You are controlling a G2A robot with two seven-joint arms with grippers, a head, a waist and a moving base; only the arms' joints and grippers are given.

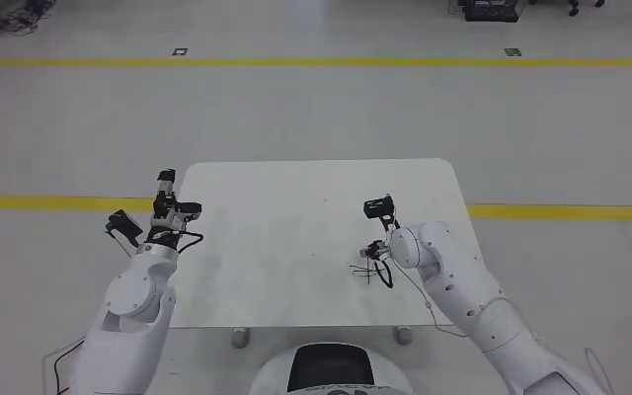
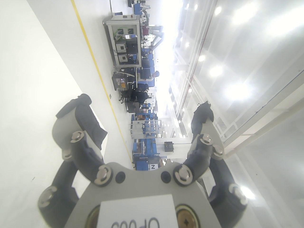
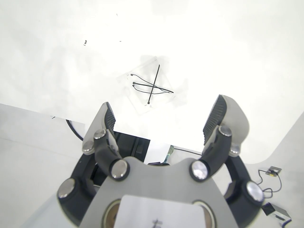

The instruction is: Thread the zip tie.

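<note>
At 4 o'clock from the middle of the table (image 1: 296, 197), item one: zip ties (image 3: 152, 85). Lay loose and crossed in a clear tray (image 3: 136, 105) (presumably corralled there for easy picking, one at a time). Showed no tail threaded and no grip upon them. Item two: right gripper (image 3: 163, 102). Hung above the table near the tray, ribbed fingers (image 3: 215, 112) spread wide and empty; seemed staged so for a descent onto one tie. Item three: left gripper (image 2: 143, 102). Sat at the table's 9 o'clock edge, aimed toward 12 o'clock, jaws apart, nothing between them; probably parked aside to leave room until a second hold was wanted. Judged at the very start.
</note>
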